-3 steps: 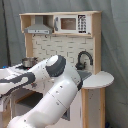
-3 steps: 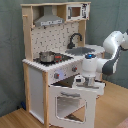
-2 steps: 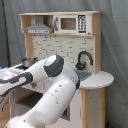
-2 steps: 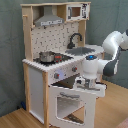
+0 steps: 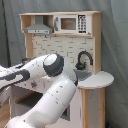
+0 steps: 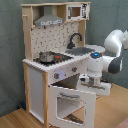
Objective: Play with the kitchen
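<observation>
My gripper (image 6: 96,86) sits low in front of the kitchen (image 6: 50,55), at the top edge of the oven door (image 6: 70,103), but whether it is closed on that edge or merely hovering there I cannot tell from either exterior view. The oven door hangs swung partway out sideways just below my hand, its window showing the dim inside of the oven. Right behind my hand is the front panel with its knobs (image 6: 56,75), set in a row under the counter. Above and beyond the knobs lies the stovetop (image 6: 56,59) with a small metal pot (image 6: 46,56) on it, off toward the second exterior view's left of my hand. Almost straight above my hand is the grey sink (image 6: 84,50), with the black faucet (image 6: 74,39) arching behind it. Further up rises the dotted backsplash (image 6: 50,37), then the grey hood (image 6: 49,20) and a toy microwave (image 6: 75,11) on the top shelf. In the first exterior view my white arm (image 5: 52,85) fills the foreground and hides my hand, while the faucet and the rounded counter end (image 5: 97,79) show past it.
</observation>
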Available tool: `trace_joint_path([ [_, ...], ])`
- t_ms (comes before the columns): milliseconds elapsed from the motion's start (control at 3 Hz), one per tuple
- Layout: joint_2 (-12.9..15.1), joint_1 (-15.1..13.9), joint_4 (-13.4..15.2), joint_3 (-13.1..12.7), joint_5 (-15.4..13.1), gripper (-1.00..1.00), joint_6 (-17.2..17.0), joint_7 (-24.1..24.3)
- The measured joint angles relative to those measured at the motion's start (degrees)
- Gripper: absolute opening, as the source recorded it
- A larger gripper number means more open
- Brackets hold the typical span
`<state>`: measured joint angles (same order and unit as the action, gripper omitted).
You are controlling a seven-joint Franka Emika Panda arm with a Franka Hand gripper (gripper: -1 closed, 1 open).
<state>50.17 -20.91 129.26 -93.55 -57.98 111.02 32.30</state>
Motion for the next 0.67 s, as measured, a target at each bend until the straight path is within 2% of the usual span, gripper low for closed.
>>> trace_joint_path([
  [333,0.00,-0.09,0.13,-0.80,0.00,1.00,-0.90,0.86],
  [667,0.00,-0.42,0.63,-3.06,0.01,1.00,-3.65,3.20],
])
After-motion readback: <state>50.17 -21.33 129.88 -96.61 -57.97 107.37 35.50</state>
